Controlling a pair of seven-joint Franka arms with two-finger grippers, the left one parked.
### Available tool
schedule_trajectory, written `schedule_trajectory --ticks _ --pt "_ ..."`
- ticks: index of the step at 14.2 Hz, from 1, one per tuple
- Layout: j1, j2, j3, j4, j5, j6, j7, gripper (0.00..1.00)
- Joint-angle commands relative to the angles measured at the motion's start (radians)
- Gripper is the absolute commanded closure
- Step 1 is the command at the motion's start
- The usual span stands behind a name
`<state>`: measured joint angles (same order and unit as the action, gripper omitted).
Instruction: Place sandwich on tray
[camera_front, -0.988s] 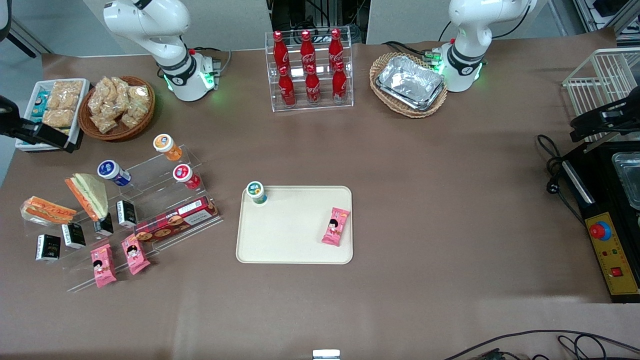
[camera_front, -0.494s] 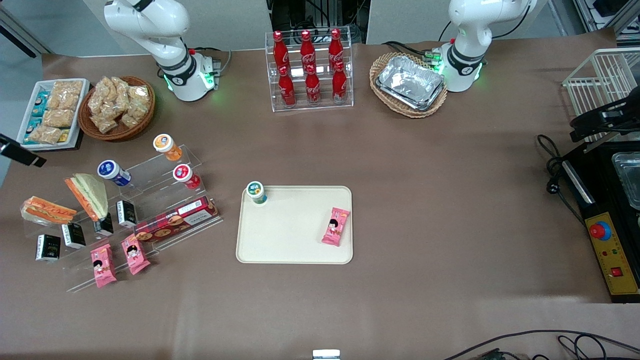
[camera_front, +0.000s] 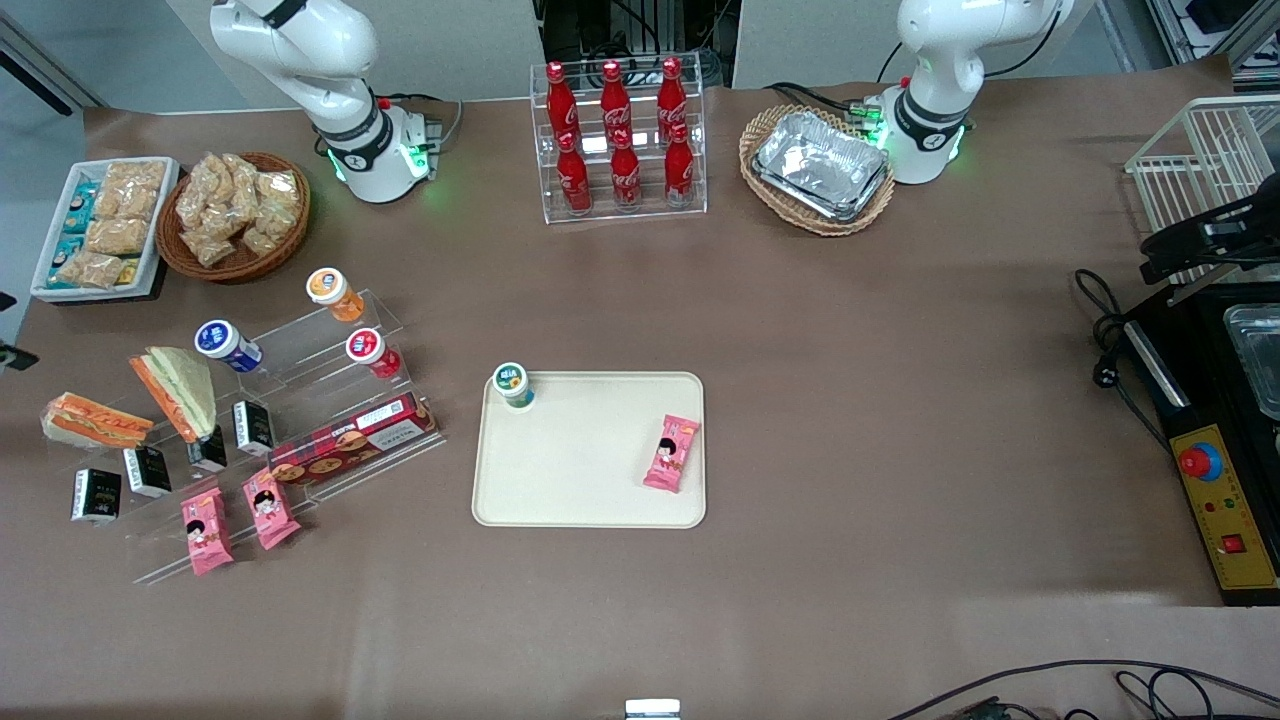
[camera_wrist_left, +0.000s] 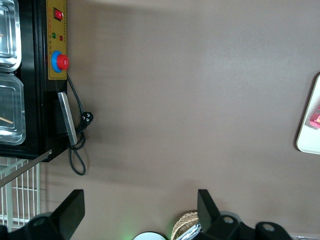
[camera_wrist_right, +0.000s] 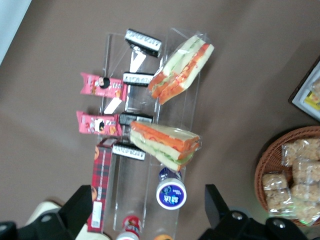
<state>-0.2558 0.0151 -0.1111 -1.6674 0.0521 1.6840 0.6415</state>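
The sandwich is a small clear-wrapped wedge with orange-red stripes. It lies on the clear acrylic stand toward the working arm's end of the table, beside a taller triangular sandwich. The right wrist view shows it too. The cream-beige tray lies mid-table with a pink snack packet and a small green-lidded bottle on it. My right gripper hangs open and empty high above the stand, over the blue-lidded bottle. It is almost out of the front view.
The acrylic stand also holds small bottles, black boxes, a red plaid box and two pink packets. A wicker snack basket and a white snack tray stand farther from the front camera. A cola rack and foil trays are near the arm bases.
My right gripper has slid out past the edge of the front view, from over the white snack tray toward the stand. Nothing on the table has moved.
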Motion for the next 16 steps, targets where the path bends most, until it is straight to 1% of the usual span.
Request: schedule_trajectory --ticks 1,4,6,9,11,12,16 --pt "-0.031 0.048 -0.002 0.017 0.029 0.029 0.082 0.0" --pt "-0.033 0.08 -0.002 0.011 0.025 0.101 0.229 0.0" --pt "-0.039 0.112 -0.007 0.011 0.025 0.132 0.295 0.0" --pt "-0.08 0.155 -0.007 0.012 0.029 0.164 0.319 0.0" --pt "-0.1 0.183 -0.007 0.011 0.049 0.196 0.332 0.0" --pt "-0.111 0.203 -0.007 0.011 0.06 0.223 0.377 0.0" --pt "-0.122 0.253 -0.009 0.011 0.063 0.295 0.575 0.0"
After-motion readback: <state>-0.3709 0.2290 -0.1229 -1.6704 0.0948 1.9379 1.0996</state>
